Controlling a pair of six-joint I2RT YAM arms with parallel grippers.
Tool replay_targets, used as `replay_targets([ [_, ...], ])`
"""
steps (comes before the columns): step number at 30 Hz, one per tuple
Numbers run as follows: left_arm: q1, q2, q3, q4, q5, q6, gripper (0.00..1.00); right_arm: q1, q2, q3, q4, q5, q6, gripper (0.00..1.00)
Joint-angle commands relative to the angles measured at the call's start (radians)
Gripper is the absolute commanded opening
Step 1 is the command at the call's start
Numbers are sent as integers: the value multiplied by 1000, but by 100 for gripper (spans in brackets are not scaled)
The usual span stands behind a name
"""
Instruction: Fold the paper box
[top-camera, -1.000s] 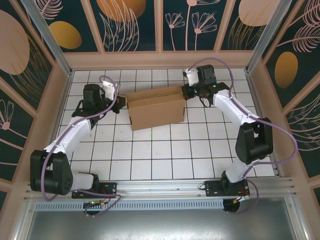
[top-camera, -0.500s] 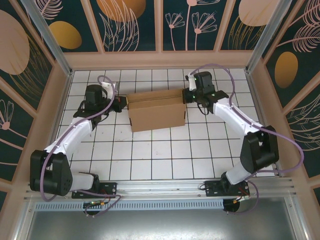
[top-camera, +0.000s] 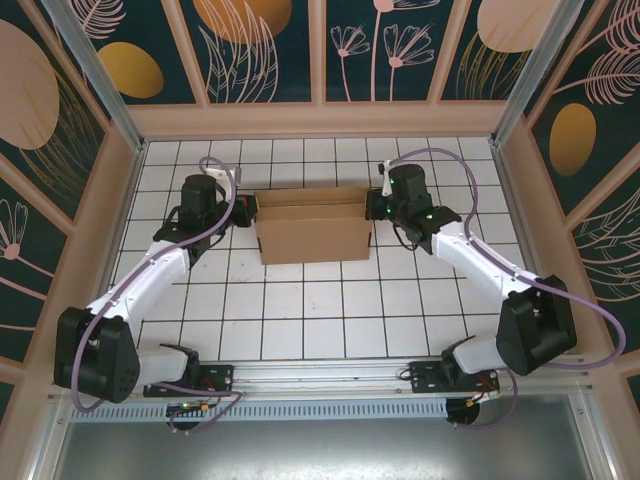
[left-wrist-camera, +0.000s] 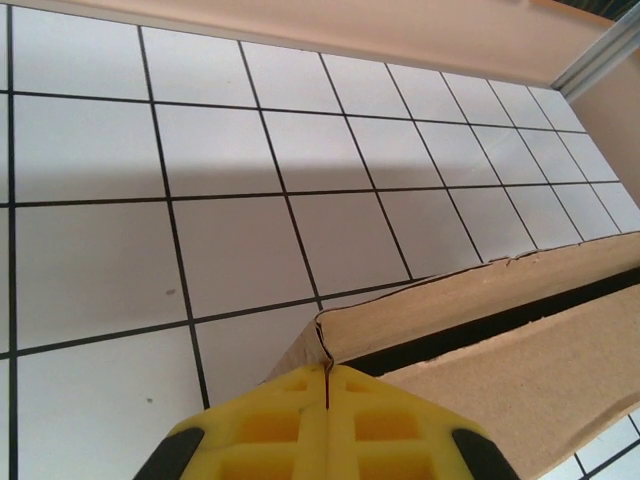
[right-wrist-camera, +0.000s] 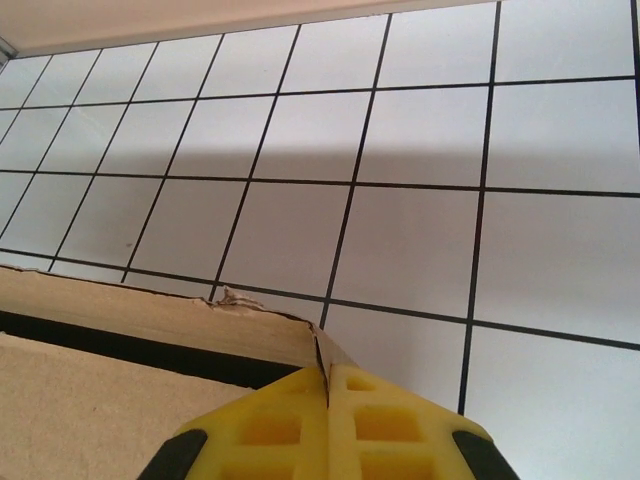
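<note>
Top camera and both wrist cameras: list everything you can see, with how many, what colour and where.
Cardboard box: one, plain brown, far middle of the table, between the two grippers.
Table: one, white tiles with black lines, under the box.
Walls: dark teal panels with orange and pink plant patterns, on the far, left and right sides.
Metal rail: one, silver, along the near edge, carrying the arm bases.
Left arm: one, white and black with a purple cable, left side.
Right arm: one, same colours, right side.
Left gripper: yellow fingers, shut on the box's left end.
Right gripper: yellow fingers, shut on the box's right end.
</note>
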Motion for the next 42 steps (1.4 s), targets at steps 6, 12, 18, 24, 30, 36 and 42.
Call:
replay_targets([
  [6, -30, -80, -85, 35, 16, -10, 0, 69, -81, -97, 91, 40, 43, 0],
  [12, -30, -107, -113, 28, -3, 40, 0, 71, -105, -125, 100, 54, 29, 0],
  [18, -29, -128, -156, 56, -2, 25, 0, 76, -112, -144, 109, 52, 30, 0],
  [24, -31, -164, -212, 123, 16, -57, 0, 97, -140, -177, 134, 85, 73, 0],
  [30, -33, -196, -270, 184, 13, -118, 0, 123, -152, -228, 171, 110, 115, 0],
  [36, -36, -217, -307, 194, -4, -120, 0, 130, -171, -239, 173, 107, 184, 0],
  [42, -37, -227, -304, 177, -13, -110, 0, 130, -171, -208, 152, 92, 228, 0],
])
